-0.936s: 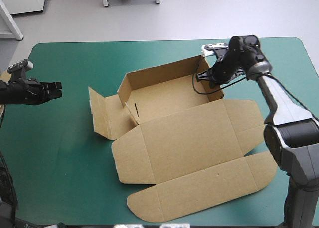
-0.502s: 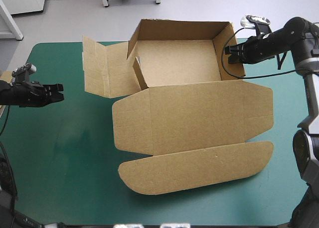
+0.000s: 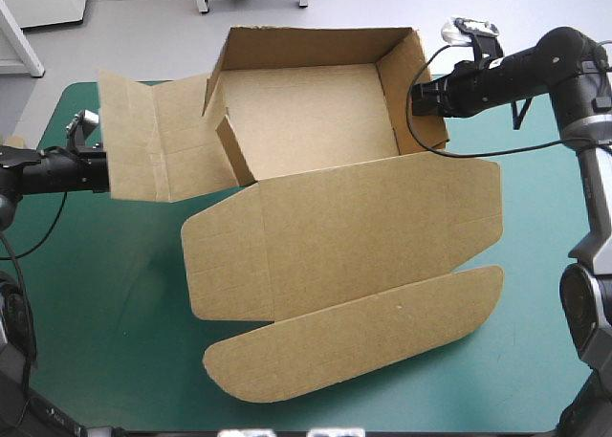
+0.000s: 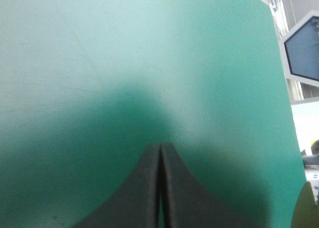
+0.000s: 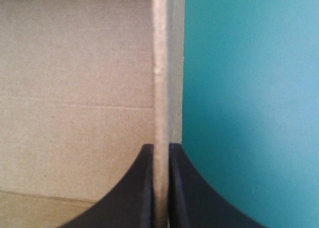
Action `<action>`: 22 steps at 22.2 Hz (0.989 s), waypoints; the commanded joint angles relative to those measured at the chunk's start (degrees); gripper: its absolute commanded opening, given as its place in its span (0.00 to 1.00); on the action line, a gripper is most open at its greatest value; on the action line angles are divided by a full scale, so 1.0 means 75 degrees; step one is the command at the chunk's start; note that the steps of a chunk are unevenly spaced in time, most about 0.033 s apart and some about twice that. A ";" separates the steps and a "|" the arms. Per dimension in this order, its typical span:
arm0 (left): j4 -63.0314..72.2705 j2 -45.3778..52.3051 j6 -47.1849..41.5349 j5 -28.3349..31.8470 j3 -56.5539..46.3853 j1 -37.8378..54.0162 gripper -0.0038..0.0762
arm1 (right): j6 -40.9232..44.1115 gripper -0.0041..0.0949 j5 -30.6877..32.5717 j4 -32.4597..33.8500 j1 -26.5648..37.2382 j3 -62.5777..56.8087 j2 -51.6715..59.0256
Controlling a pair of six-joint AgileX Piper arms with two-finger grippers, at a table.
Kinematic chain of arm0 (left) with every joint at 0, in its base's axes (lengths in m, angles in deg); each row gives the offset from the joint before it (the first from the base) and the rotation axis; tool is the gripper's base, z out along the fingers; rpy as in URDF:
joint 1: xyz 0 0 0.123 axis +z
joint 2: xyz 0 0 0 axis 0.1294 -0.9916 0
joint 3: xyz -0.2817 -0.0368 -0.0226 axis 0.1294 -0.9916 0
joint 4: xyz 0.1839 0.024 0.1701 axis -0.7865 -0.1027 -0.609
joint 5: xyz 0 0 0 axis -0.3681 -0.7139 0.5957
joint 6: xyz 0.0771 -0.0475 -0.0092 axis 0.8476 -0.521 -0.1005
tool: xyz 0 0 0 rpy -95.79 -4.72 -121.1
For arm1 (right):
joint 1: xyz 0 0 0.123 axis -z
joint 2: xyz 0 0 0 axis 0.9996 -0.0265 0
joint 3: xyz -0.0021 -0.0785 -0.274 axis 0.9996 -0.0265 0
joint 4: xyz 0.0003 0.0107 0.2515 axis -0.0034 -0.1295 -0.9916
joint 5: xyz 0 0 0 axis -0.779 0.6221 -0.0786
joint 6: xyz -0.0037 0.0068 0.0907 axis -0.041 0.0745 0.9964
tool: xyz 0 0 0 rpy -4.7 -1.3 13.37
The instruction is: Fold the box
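My right gripper (image 5: 160, 148) pinched the box (image 3: 316, 121) by its right wall, raised over table's far side; left gripper (image 4: 159, 146) closed, empty; back & right walls up; left flap (image 3: 153, 141) unfolded, lid (image 3: 344, 236) flat; approx. half done.

The desk (image 3: 105, 303) has a teal-green cover and rounded corners. The box (image 3: 344, 217), of brown board, takes up its middle. The lid and 1 rounded front flap spread out below the right gripper (image 5: 160, 149), toward the near edge. It is unclear whether they rest flat. Ahead of the left gripper (image 4: 159, 147) lies bare, shadowed cover.
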 commanded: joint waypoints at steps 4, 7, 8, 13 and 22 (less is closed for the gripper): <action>0.1088 0.0346 0.0133 -0.0477 0.0238 -0.0922 0.04 | -0.0021 0.03 0.0016 -0.0525 -0.0450 0.0259 0.0440; 0.1771 0.0346 0.0273 -0.0787 0.0238 -0.1100 0.04 | 0.0134 0.03 0.0016 -0.0157 -0.0450 0.0259 0.0386; 0.1775 0.0377 0.0271 -0.0782 0.0238 -0.1118 0.04 | 0.0188 0.03 0.0016 0.0002 -0.0450 0.0259 0.0375; 0.1859 0.0580 0.0178 -0.0782 0.0252 -0.1243 0.04 | 0.0337 0.03 0.0003 0.0491 -0.0450 0.0259 0.0187; 0.2137 0.0675 -0.0014 -0.0782 0.0268 -0.1402 0.04 | 0.0354 0.03 -0.0014 0.0510 -0.0515 0.0259 -0.0145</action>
